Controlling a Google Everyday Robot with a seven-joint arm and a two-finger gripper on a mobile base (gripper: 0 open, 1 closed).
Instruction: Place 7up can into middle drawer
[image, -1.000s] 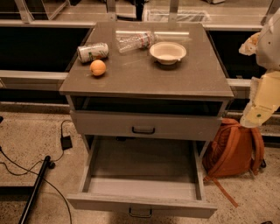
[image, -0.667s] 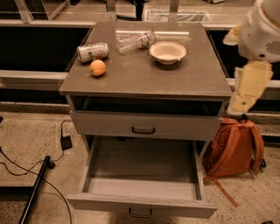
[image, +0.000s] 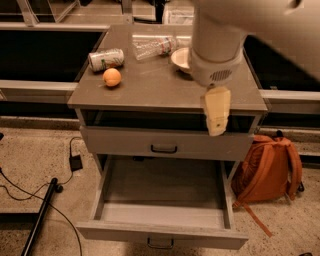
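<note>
The 7up can lies on its side at the back left of the grey cabinet's top. The middle drawer is pulled out wide and I see nothing inside it. My gripper hangs from the large white arm over the right front edge of the cabinet top. It is well to the right of the can, above the open drawer, and it holds nothing that I can see.
An orange sits just in front of the can. A clear plastic bottle lies at the back. A white bowl is partly hidden by my arm. The drawer one tier higher is closed. An orange backpack leans at the right. Cables and a black pole are on the floor at the left.
My arm has swung in from the right edge of the view, and the gripper now hangs over the cabinet's right front. The can, the orange and the drawers have not moved.
</note>
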